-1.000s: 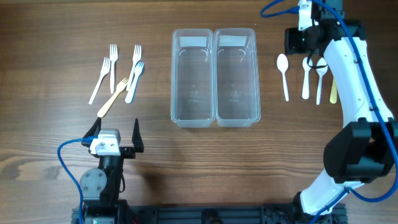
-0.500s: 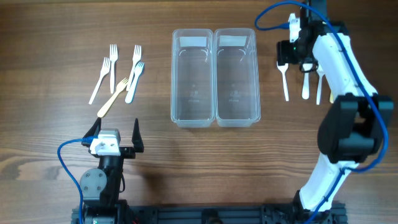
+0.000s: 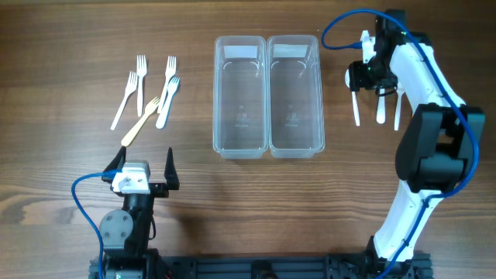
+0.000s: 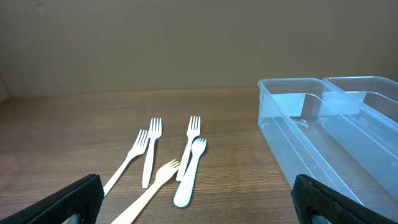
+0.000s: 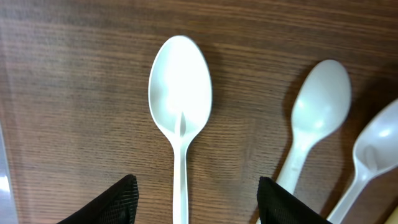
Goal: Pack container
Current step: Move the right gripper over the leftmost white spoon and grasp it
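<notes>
Here we have the right claw point(image 5: 196, 202) poised low over the leftmost white plastic spoon point(image 5: 180, 93). It is released, its two fingers point(image 5: 118, 199) spread to either side of the handle and touching nothing. We judge that stance deliberate: straddling the thin handle just below the bowl lets the fingers pinch across its narrow width once the claw drops. Two more white spoons point(image 5: 320, 102) lie just beside it to the right, close enough that the right-hand finger could nudge the nearer one on the way down.

The spoons lie in a row on the table point(image 3: 232, 209) to the right of two clear plastic containers point(image 3: 266, 93), which stand touching side by side in the middle, both empty. The forks point(image 3: 147, 93) lie in a loose group well to the left. That sorting suggests to us spoons for the right container point(image 3: 294, 101) and forks for the left container point(image 3: 240, 101), though nothing confirms it. The left claw point(image 3: 147, 155) sits at the near left, likewise released and holding nothing, facing the forks.
</notes>
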`<state>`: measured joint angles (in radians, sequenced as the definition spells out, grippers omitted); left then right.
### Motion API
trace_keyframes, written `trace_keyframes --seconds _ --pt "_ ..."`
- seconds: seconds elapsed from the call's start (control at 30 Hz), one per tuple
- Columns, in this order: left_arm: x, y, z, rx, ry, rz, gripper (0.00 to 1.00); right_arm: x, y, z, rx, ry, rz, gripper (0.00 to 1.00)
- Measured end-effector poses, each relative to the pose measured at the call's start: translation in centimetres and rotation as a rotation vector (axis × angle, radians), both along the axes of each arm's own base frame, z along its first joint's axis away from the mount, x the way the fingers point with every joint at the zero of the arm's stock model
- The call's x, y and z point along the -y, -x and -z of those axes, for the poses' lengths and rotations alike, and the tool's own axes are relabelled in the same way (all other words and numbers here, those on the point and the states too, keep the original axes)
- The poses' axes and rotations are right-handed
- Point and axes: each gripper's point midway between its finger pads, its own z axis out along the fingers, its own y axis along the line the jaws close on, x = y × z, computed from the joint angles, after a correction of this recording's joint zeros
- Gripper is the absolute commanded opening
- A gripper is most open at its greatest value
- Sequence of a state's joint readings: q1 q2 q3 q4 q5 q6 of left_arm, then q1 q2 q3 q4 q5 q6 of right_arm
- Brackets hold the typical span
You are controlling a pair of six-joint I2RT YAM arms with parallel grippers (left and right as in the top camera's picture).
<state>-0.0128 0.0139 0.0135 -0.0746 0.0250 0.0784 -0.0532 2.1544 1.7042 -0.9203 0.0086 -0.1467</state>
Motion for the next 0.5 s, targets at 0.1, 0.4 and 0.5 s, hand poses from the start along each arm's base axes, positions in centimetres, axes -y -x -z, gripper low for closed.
trace_keyframes --seconds 0.1,0.4,0.5 --pt "0.0 0.0 0.0 0.000 0.000 0.000 1.00 0.0 0.1 0.4 -0.010 0.004 -0.024 0.61" --pt "0.0 0.0 0.0 0.000 0.000 0.000 1.00 0.0 0.3 1.1 -0.027 0.006 -0.042 0.60" --pt "0.0 0.0 0.0 0.000 0.000 0.000 1.00 0.0 0.5 2.0 -0.048 0.005 -0.042 0.57"
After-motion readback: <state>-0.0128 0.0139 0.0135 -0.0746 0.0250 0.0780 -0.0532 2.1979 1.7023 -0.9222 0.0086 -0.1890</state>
